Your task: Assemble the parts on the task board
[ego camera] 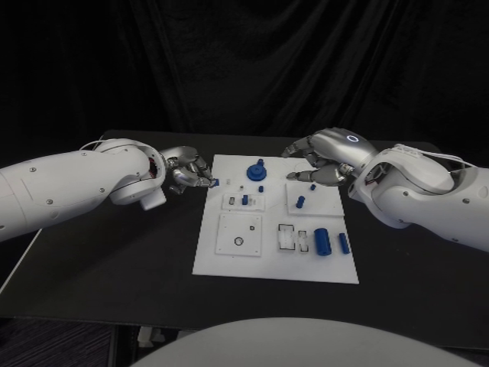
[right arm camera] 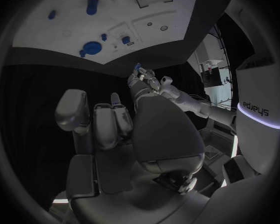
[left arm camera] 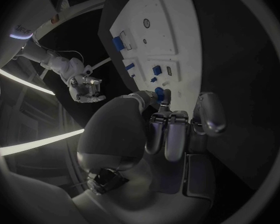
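Observation:
The white task board (ego camera: 228, 256) lies in the middle of the table. On it a round blue part with a knob (ego camera: 257, 169) stands at the far end, small blue pegs (ego camera: 301, 202) sit mid-board, and a blue cylinder (ego camera: 322, 241) lies at the near right. My left hand (ego camera: 184, 174) hovers at the board's far left edge and pinches a small blue part (ego camera: 214, 182) in its fingertips; that part (right arm camera: 137, 65) also shows in the right wrist view. My right hand (ego camera: 316, 164) hangs over the board's far right corner, fingers apart, holding nothing.
A second blue bar (ego camera: 344, 243) lies beside the cylinder, with pale blocks (ego camera: 287, 238) to their left. A square plate with a round hole (ego camera: 239, 233) takes the board's near left. The black table (ego camera: 112, 260) spreads bare around the board, its front edge close.

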